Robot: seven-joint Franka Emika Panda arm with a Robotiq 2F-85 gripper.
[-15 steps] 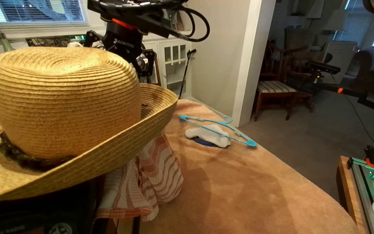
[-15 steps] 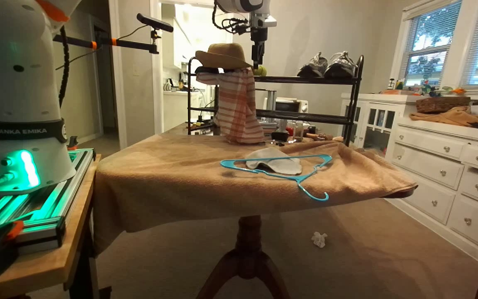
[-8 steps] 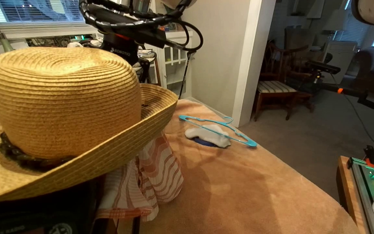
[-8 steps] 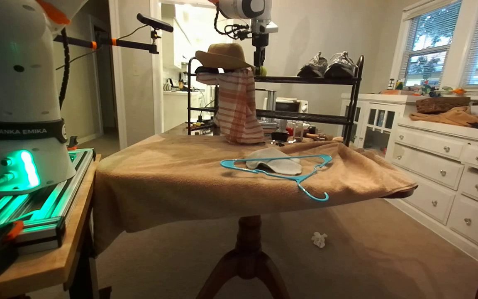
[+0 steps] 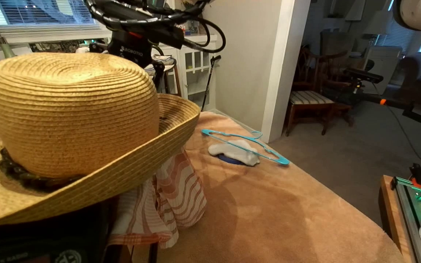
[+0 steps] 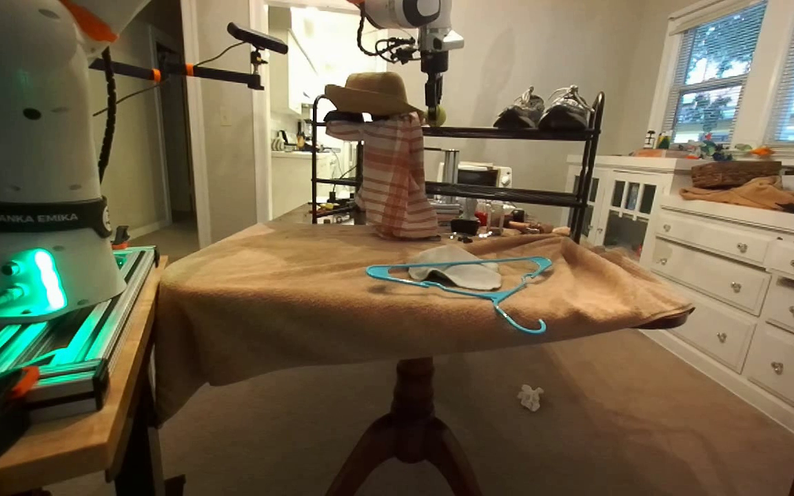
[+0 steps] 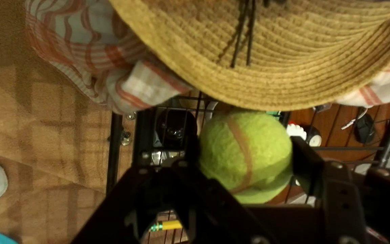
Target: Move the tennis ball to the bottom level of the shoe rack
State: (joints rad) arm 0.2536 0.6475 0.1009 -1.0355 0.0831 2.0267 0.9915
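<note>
Well, far back stands the black-barred shoe rack (image 6: 486,131); on its left, up top, a coarsely woven straw hat (image 6: 373,93). Just right of that, at top-level height, the claw (image 7: 245,149) grips the tennis ball (image 7: 247,156) by opposite sides: round, fuzzy, probably light, springy, best pinched across its middle.

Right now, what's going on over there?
The gripper has a tennis ball gripped at about the height of the top level of the shoe rack, close by the brim of a straw hat. I can't tell if the ball is clear of that level. It isn't on the bottom level yet, so the move isn't done. A striped cloth hangs beneath the hat; a pair of shoes sits farther along the top.
</note>
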